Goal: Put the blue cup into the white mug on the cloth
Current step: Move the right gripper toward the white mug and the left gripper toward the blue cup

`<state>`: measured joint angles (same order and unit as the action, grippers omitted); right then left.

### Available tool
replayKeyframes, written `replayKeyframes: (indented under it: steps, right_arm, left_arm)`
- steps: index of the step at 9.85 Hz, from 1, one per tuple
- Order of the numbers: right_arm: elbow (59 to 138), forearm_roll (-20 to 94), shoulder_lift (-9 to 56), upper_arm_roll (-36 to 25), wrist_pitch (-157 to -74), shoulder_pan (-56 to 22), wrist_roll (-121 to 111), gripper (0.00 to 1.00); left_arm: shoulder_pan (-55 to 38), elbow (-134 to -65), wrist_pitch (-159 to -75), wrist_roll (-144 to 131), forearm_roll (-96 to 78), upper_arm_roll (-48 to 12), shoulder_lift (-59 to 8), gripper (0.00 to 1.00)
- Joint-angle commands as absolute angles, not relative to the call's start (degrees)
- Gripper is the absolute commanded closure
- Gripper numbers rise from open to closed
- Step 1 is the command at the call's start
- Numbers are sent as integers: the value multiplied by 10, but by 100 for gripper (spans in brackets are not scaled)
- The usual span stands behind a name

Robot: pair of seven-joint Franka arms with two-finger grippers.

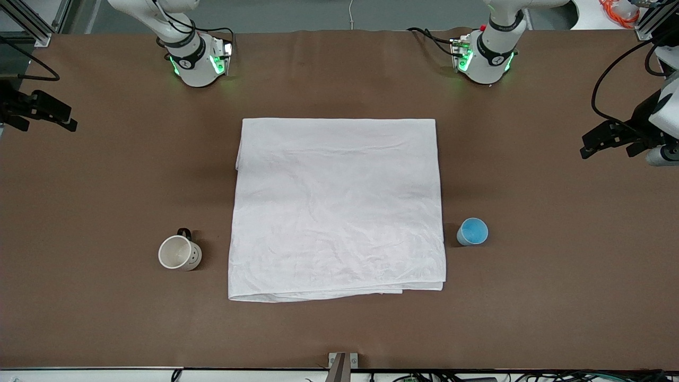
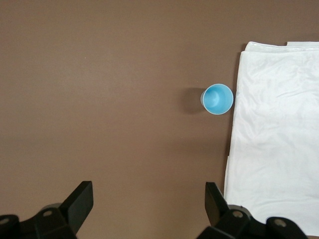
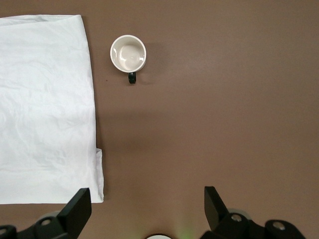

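Observation:
The blue cup point(image 1: 472, 232) stands upright on the bare table, just off the edge of the cloth point(image 1: 339, 207) that faces the left arm's end; it also shows in the left wrist view point(image 2: 217, 99). The white mug point(image 1: 179, 252) stands upright on the bare table off the cloth's edge toward the right arm's end, and shows in the right wrist view point(image 3: 128, 54). My left gripper point(image 1: 607, 146) hangs open and empty high over the table's left-arm end point(image 2: 149, 199). My right gripper point(image 1: 45, 119) hangs open and empty over the right-arm end point(image 3: 148, 201).
The brown table point(image 1: 339, 329) carries only the cloth, the cup and the mug. The two arm bases point(image 1: 196, 63) point(image 1: 485, 58) stand at the back edge. A small metal bracket point(image 1: 342, 365) sits at the front edge.

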<state>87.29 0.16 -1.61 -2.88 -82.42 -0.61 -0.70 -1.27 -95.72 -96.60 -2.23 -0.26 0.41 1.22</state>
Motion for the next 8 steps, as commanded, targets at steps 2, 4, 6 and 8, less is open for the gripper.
replayKeyframes:
  steps: [2,4,6,8]
  right_arm:
    - [875,-9,-18,-26,-825,-3,-11,0]
    - [875,-9,-18,-26,-828,-4,-11,0]
    - [876,-8,-9,-24,-835,-11,-7,0]
    - [886,-6,14,-23,-873,-35,4,0]
  left_arm:
    - [-16,-937,-954,-20,7,6,4,1]
    - [-13,-919,-949,-28,5,6,-5,1]
    - [-16,-920,-947,-24,8,6,-8,1]
    - [-14,-919,-943,-24,1,5,-7,1]
